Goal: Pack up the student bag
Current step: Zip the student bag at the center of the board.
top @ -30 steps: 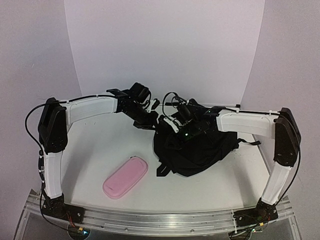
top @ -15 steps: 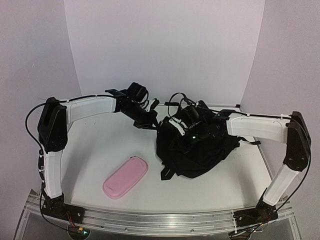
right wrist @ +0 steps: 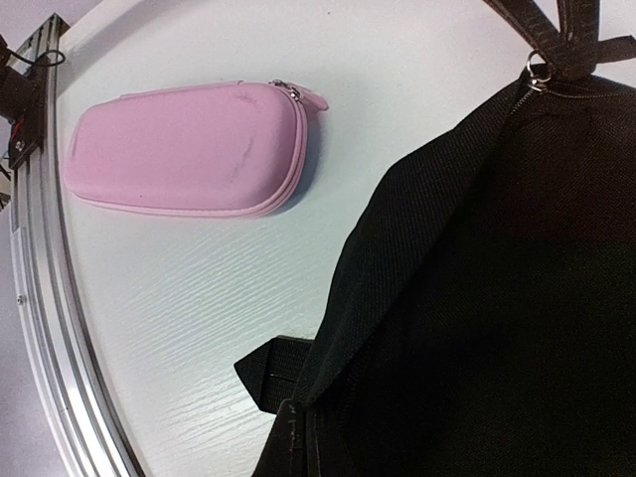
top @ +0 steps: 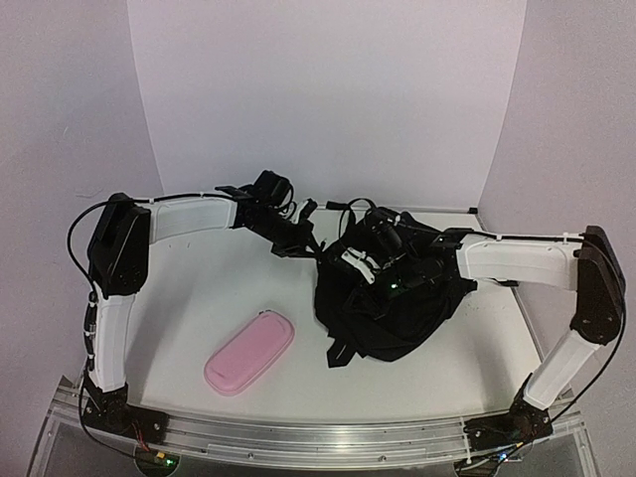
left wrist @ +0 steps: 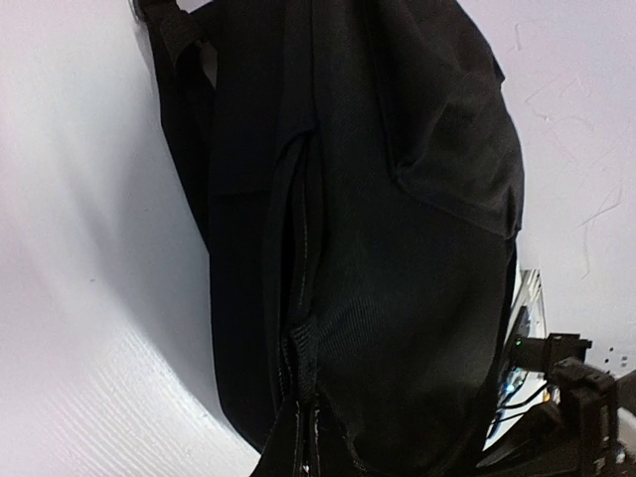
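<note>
Two closed grippers meet the student bag (top: 393,318), which is slumped centre-right on the surface (top: 199,288). The left gripper (top: 301,241) pinches its upper-left edge. The right gripper (top: 363,266) is clamped tight against the fabric, its hold unclear. A pink pencil case (top: 249,351) lies at lower left.

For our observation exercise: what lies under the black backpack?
The white table shows around the backpack. Anything beneath is covered by its fabric and cannot be seen.
</note>
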